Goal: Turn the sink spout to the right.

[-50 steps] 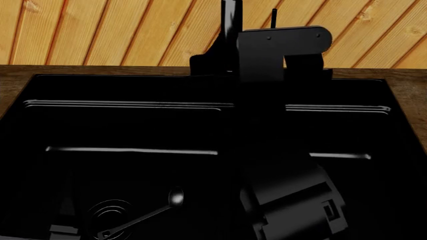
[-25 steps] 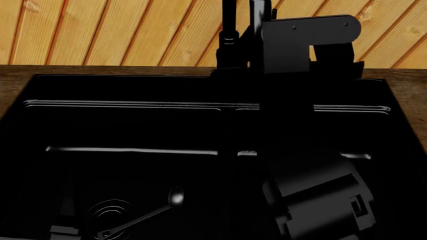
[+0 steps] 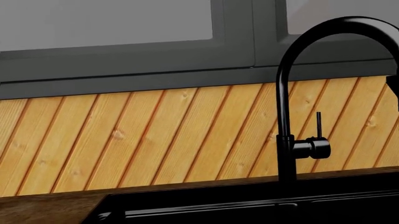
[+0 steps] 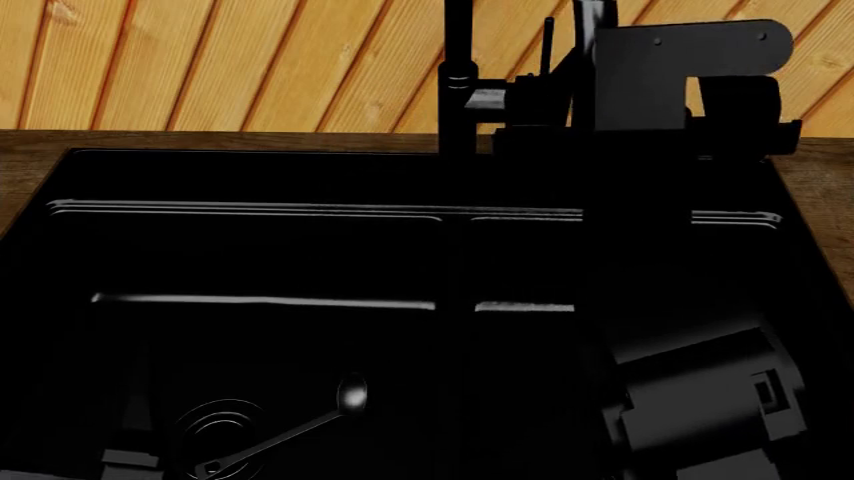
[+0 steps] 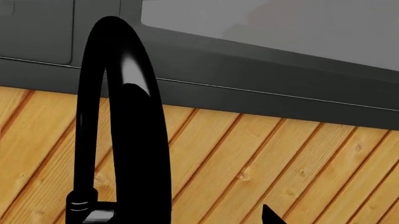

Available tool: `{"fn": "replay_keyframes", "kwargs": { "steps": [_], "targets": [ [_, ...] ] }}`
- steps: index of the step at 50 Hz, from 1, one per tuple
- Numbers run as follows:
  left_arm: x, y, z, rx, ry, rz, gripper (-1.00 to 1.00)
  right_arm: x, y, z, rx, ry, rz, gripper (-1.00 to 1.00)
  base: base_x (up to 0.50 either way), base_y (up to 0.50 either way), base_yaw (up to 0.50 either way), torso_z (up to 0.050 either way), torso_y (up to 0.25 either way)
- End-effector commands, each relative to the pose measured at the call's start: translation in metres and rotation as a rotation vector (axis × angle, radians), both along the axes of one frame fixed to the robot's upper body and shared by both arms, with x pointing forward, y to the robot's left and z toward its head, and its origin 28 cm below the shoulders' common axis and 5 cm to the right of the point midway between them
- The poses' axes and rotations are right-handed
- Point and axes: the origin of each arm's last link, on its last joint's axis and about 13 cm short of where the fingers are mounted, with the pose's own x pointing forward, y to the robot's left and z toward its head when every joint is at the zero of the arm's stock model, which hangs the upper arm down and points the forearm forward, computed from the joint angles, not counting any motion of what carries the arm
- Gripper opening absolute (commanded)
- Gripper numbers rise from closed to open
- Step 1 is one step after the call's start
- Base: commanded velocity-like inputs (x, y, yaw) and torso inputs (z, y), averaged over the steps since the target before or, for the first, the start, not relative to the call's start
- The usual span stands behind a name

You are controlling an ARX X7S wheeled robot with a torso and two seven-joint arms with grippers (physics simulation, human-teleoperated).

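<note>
The sink spout (image 4: 458, 60) is a slim glossy black neck rising behind the sink, with a ringed joint. In the left wrist view the spout (image 3: 283, 93) arches over toward the picture's right edge. The thin lever rod (image 4: 547, 45) stands on its side valve (image 3: 311, 148). My right arm (image 4: 667, 60) reaches up beside the valve, right of the neck. In the right wrist view the spout's arch (image 5: 134, 140) fills the near left, and one dark fingertip (image 5: 269, 215) shows beside it. Whether the jaws are open is hidden. My left gripper shows in no view.
A black sink (image 4: 267, 215) fills the foreground, with a round drain (image 4: 220, 425) and a spoon (image 4: 287, 425) in the basin. A wooden counter (image 4: 27, 150) surrounds it. A plank wall (image 4: 240, 60) and a dark window frame (image 3: 237, 37) stand behind.
My right arm has moved steadily to the right in the head view. The spout neck and its side valve, covered before, now show to its left.
</note>
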Motion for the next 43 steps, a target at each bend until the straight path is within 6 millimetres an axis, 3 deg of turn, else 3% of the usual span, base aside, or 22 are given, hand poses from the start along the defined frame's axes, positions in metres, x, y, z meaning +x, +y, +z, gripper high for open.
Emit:
{"fn": "replay_keyframes", "kwargs": {
  "steps": [1, 4, 17, 28, 43],
  "targets": [
    [-0.002, -0.004, -0.002, 0.034, 0.001, -0.018, 1.0, 0.002, -0.013, 0.003, -0.005, 0.003, -0.057, 1.0, 0.0, 0.0, 0.0, 0.0, 0.0],
    [0.001, -0.001, -0.002, -0.038, 0.028, -0.009, 1.0, 0.004, -0.016, 0.003, -0.002, 0.005, -0.071, 1.0, 0.0, 0.0, 0.0, 0.0, 0.0],
    [-0.001, -0.003, -0.001, -0.018, 0.018, -0.016, 1.0, 0.014, -0.029, -0.007, 0.024, 0.061, -0.091, 1.0, 0.0, 0.0, 0.0, 0.0, 0.0],
    [-0.001, -0.003, -0.001, -0.019, 0.017, -0.014, 1.0, 0.018, -0.036, -0.003, 0.007, 0.06, -0.134, 1.0, 0.0, 0.0, 0.0, 0.0, 0.0],
    [-0.001, -0.003, -0.001, -0.019, 0.017, -0.014, 1.0, 0.018, -0.036, -0.003, 0.007, 0.06, -0.134, 1.0, 0.0, 0.0, 0.0, 0.0, 0.0]
  ]
}}
